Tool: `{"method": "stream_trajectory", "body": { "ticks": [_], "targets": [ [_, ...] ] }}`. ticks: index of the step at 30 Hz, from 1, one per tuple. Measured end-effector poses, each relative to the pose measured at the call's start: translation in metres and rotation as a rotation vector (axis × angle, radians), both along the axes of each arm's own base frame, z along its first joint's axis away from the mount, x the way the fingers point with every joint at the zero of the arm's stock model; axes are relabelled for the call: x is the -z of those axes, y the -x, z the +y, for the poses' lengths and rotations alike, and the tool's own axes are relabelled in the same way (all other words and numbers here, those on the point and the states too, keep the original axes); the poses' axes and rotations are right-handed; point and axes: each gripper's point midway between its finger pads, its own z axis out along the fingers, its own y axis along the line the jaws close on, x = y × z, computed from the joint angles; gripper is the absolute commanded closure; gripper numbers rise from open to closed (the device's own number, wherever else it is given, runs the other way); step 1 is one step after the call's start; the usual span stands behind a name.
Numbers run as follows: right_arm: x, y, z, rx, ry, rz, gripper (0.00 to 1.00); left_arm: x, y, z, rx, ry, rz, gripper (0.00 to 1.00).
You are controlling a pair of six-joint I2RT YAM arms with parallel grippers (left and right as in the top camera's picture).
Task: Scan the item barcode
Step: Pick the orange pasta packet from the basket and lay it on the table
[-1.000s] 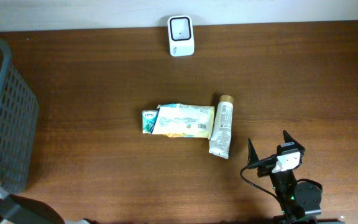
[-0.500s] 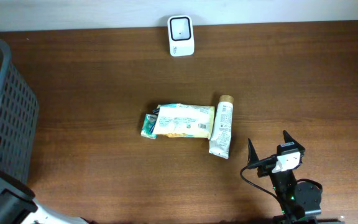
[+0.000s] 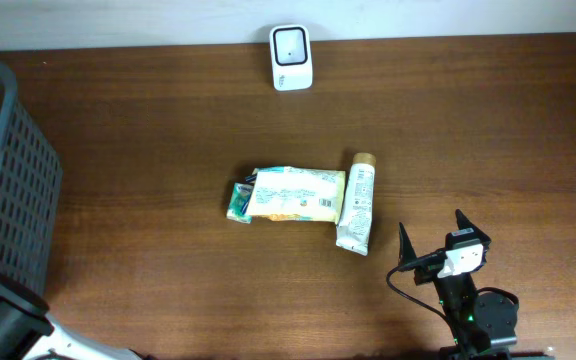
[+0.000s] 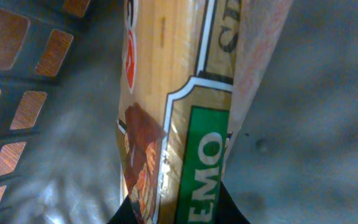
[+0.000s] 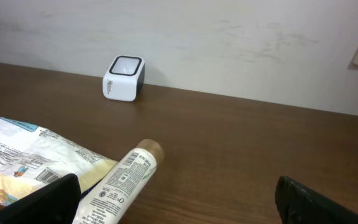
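Observation:
In the left wrist view a tan snack packet (image 4: 179,93) with a green label and a red logo fills the frame, inside the grey basket (image 4: 17,81). My left gripper (image 4: 176,213) has its dark fingers pressed against both sides of the packet's lower end. The white barcode scanner (image 3: 291,57) stands at the table's far edge, also seen in the right wrist view (image 5: 123,78). My right gripper (image 3: 433,243) rests open near the front right, with nothing between its fingers (image 5: 42,199).
A yellow-white packet (image 3: 293,193), a small green pack (image 3: 238,200) and a white tube (image 3: 356,203) lie together mid-table. The grey basket (image 3: 13,190) stands at the left edge. The left arm (image 3: 3,335) shows only at the bottom left corner.
The left arm has shifted at the bottom left corner and its jaws have closed onto the snack packet. The small green pack looks slightly turned. The right arm has not moved.

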Motion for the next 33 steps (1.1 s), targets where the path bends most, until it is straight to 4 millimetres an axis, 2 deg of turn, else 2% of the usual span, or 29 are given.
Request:
{"method": "stream_trajectory", "body": {
  "ticks": [2, 4, 5, 6, 8, 9, 12, 15, 18, 19, 20, 22, 23, 24, 26, 28, 30, 31, 33],
  "targets": [
    [0.0, 0.0, 0.0, 0.0, 0.0, 0.0, 0.01, -0.003, -0.004, -0.004, 0.007, -0.003, -0.001, 1.0],
    [0.0, 0.0, 0.0, 0.0, 0.0, 0.0, 0.01, -0.012, -0.019, -0.022, 0.055, 0.002, -0.009, 1.0],
    [0.0, 0.0, 0.0, 0.0, 0.0, 0.0, 0.01, -0.019, -0.028, -0.031, 0.081, -0.001, -0.024, 1.0],
    [0.0, 0.0, 0.0, 0.0, 0.0, 0.0, 0.01, -0.035, -0.038, -0.041, 0.105, -0.022, -0.054, 1.0],
    [0.0, 0.0, 0.0, 0.0, 0.0, 0.0, 0.01, -0.095, -0.058, -0.052, 0.139, -0.121, -0.179, 1.0],
    [0.0, 0.0, 0.0, 0.0, 0.0, 0.0, 0.01, -0.134, -0.062, -0.058, 0.143, -0.184, -0.252, 1.0],
    [0.0, 0.0, 0.0, 0.0, 0.0, 0.0, 0.01, -0.232, -0.065, -0.073, 0.13, -0.349, -0.477, 1.0],
    [0.0, 0.0, 0.0, 0.0, 0.0, 0.0, 0.01, -0.313, -0.061, -0.093, 0.141, -0.491, -0.672, 1.0],
    [0.0, 0.0, 0.0, 0.0, 0.0, 0.0, 0.01, -0.349, -0.061, -0.127, 0.175, -0.508, -0.783, 1.0],
    [0.0, 0.0, 0.0, 0.0, 0.0, 0.0, 0.01, -0.36, -0.067, -0.153, 0.228, -0.475, -0.837, 1.0],
    [0.0, 0.0, 0.0, 0.0, 0.0, 0.0, 0.01, -0.364, -0.077, -0.188, 0.296, -0.396, -0.891, 1.0],
    [0.0, 0.0, 0.0, 0.0, 0.0, 0.0, 0.01, -0.357, -0.097, -0.241, 0.395, -0.242, -0.938, 1.0],
    [0.0, 0.0, 0.0, 0.0, 0.0, 0.0, 0.01, -0.342, -0.107, -0.274, 0.446, -0.139, -0.921, 1.0],
    [0.0, 0.0, 0.0, 0.0, 0.0, 0.0, 0.01, -0.317, -0.117, -0.315, 0.521, -0.019, -0.859, 1.0],
    [0.0, 0.0, 0.0, 0.0, 0.0, 0.0, 0.02, -0.271, -0.126, -0.363, 0.602, 0.117, -0.717, 1.0],
    [0.0, 0.0, 0.0, 0.0, 0.0, 0.0, 0.02, -0.206, -0.124, -0.392, 0.614, 0.217, -0.491, 1.0],
    [0.0, 0.0, 0.0, 0.0, 0.0, 0.0, 0.01, -0.15, -0.125, -0.405, 0.582, 0.27, -0.311, 1.0],
    [0.0, 0.0, 0.0, 0.0, 0.0, 0.0, 0.02, -0.126, -0.126, -0.407, 0.545, 0.291, -0.245, 1.0],
    [0.0, 0.0, 0.0, 0.0, 0.0, 0.0, 0.01, -0.094, -0.127, -0.406, 0.471, 0.323, -0.17, 1.0]
  ]
}}
